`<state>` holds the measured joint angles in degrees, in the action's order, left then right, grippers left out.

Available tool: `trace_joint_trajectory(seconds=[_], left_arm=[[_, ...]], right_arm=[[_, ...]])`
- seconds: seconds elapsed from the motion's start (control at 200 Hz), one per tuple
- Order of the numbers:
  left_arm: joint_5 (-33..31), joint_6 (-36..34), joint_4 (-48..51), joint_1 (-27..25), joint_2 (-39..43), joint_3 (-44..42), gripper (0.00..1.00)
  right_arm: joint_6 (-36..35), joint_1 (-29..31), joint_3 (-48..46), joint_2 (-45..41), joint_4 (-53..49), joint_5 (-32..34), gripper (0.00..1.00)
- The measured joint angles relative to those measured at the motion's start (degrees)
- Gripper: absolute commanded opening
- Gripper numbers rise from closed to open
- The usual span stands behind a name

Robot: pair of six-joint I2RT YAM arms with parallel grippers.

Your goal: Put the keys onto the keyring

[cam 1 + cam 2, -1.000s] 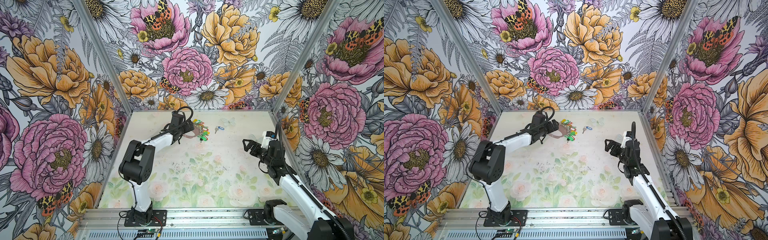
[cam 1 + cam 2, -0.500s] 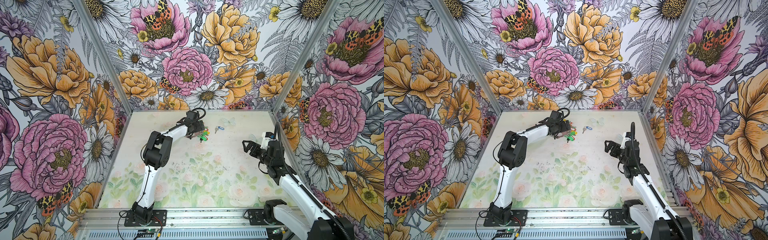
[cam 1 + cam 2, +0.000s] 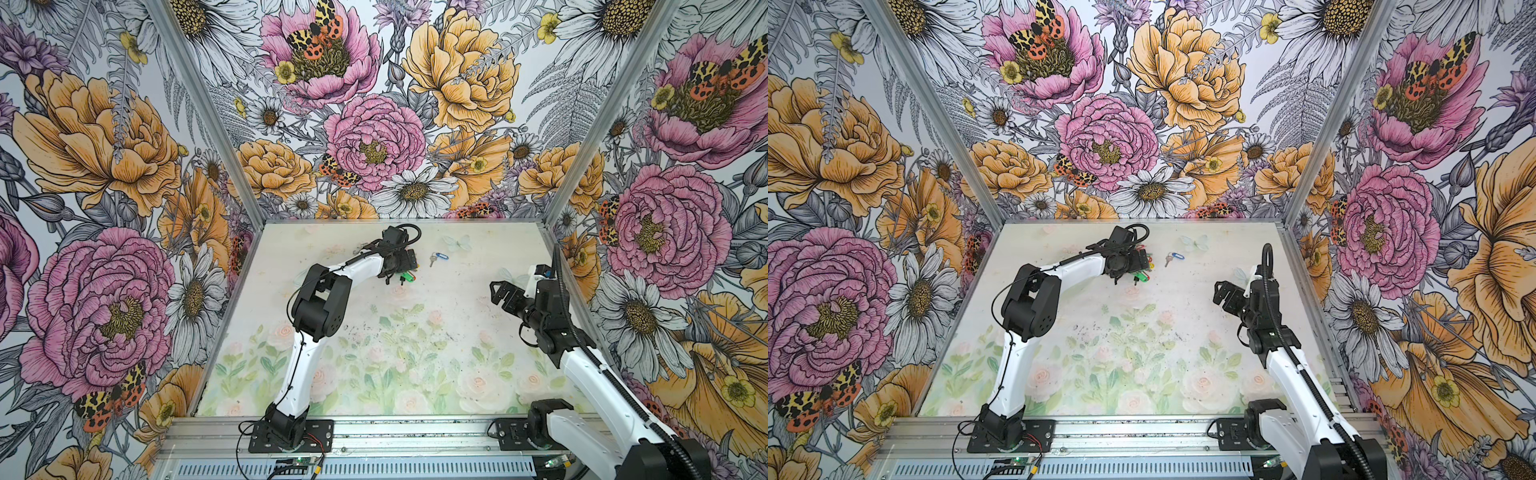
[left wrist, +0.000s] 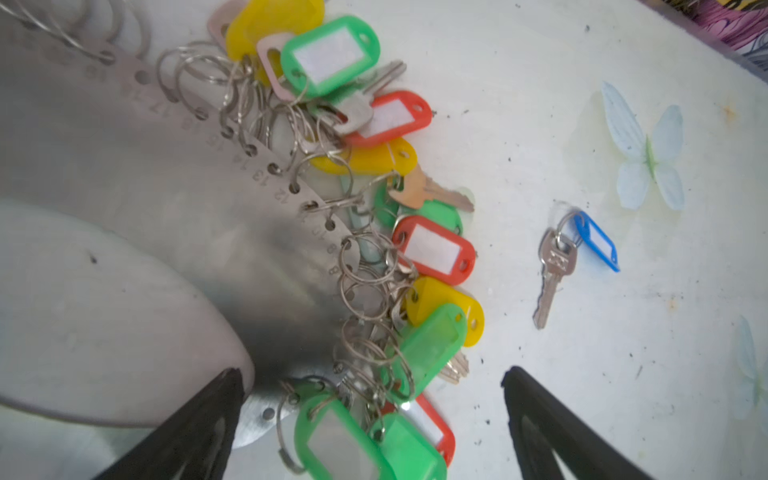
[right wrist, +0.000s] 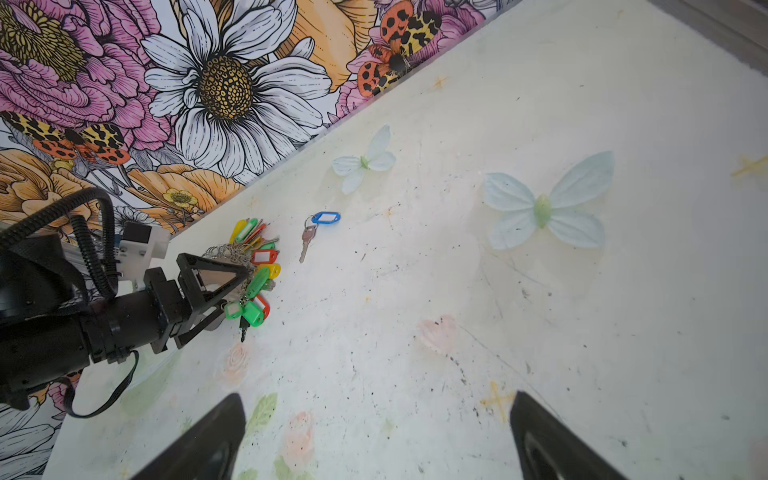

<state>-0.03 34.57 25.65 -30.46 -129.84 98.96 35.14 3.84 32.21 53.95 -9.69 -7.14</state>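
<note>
The keys (image 3: pixel 438 259) (image 3: pixel 1174 258), one small silvery key on a blue tag, lie alone on the table near the back. They also show in the left wrist view (image 4: pixel 556 266) and the right wrist view (image 5: pixel 309 237). The keyring (image 4: pixel 187 187) is a flat grey band edged with wire rings, mostly hidden under the left arm in both top views. My left gripper (image 3: pixel 405 270) (image 3: pixel 1140 268) (image 4: pixel 372 374) (image 5: pixel 239 291) hovers open over the keyring's edge, just left of the keys. My right gripper (image 3: pixel 498 291) (image 3: pixel 1223 291) (image 5: pixel 376 399) stands open over bare table at the right, holding nothing.
A bunch of green, red and yellow tagged keys (image 4: pixel 434 249) (image 5: pixel 259 276) (image 3: pixel 408 276) hangs from the band's wire rings, below my left jaws. The back wall (image 3: pixel 374 166) stands close behind. The right wall (image 3: pixel 602 249) is close beside the right arm.
The left arm has swung right along the back, bringing its open gripper over the tagged bunch and nearer the keys. The right arm and the keys have not moved.
</note>
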Motion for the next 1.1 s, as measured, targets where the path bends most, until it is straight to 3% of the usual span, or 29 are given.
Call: trace_joint_trajectory(seconds=[0.335,0.691,0.816,0.921,1.101], left_arm=[[-2.2,0.0,-0.3,-7.9,13.4,-19.7,0.99],[-6.1,3.1,-0.5,-13.9,39.4,-49.8,0.99],[-6.5,4.6,-1.5,-11.8,50.8,-56.2,0.99],[-5.8,6.0,-5.4,-6.9,59.5,-59.6,0.98],[-2.2,7.7,-11.3,3.2,63.0,-63.0,0.93]], right_arm=[[-0.5,2.4,6.8,9.0,-2.7,1.2,0.99],[-2.7,14.6,18.4,27.4,-4.4,1.1,0.99],[-3.2,19.5,23.8,35.0,-4.6,0.5,0.99],[-3.3,23.8,28.9,41.2,-4.8,-0.7,1.0],[-3.7,30.0,37.2,50.6,-4.7,-2.4,0.94]])
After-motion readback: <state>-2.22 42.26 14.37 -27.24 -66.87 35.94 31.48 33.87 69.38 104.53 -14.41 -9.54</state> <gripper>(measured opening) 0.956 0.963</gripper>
